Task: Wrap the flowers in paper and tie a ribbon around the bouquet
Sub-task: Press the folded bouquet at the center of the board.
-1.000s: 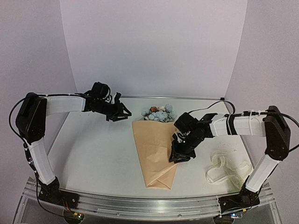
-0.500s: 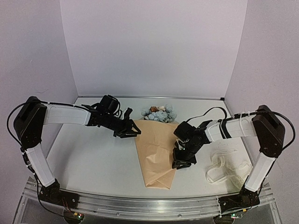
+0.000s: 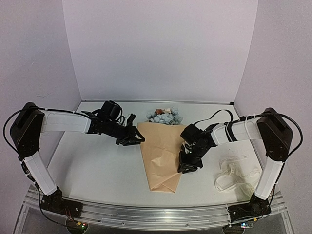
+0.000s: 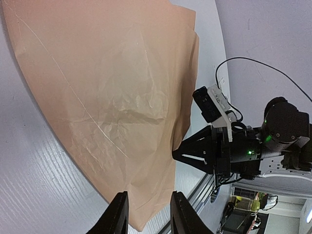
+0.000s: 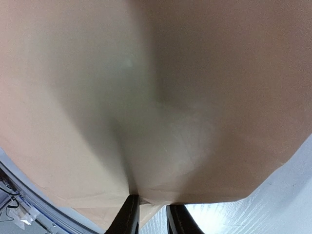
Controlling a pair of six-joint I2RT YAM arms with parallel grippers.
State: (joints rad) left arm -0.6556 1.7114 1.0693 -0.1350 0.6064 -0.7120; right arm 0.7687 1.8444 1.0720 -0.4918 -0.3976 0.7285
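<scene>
The bouquet (image 3: 161,151) is a tan paper cone lying mid-table with its tip toward me. Pale blue and pink flowers (image 3: 164,116) show at its wide far end. My left gripper (image 3: 137,138) hovers at the cone's upper left edge. In the left wrist view (image 4: 147,220) it is open, with the paper (image 4: 112,97) beyond it and nothing between the fingers. My right gripper (image 3: 187,164) sits on the cone's right edge. In the right wrist view (image 5: 152,215) its jaws are apart at the folded paper (image 5: 161,97) edge. The cream ribbon (image 3: 235,173) lies loosely bunched at the right.
The white table (image 3: 92,161) is enclosed by pale walls on the left, back and right. A metal rail (image 3: 156,214) with the arm bases runs along the near edge. The right arm's cable (image 3: 214,114) loops over the table beside the flowers.
My left arm has moved slightly right, up to the cone's upper left edge. My right gripper has shifted slightly along the cone's right edge, and the cone has moved a little.
</scene>
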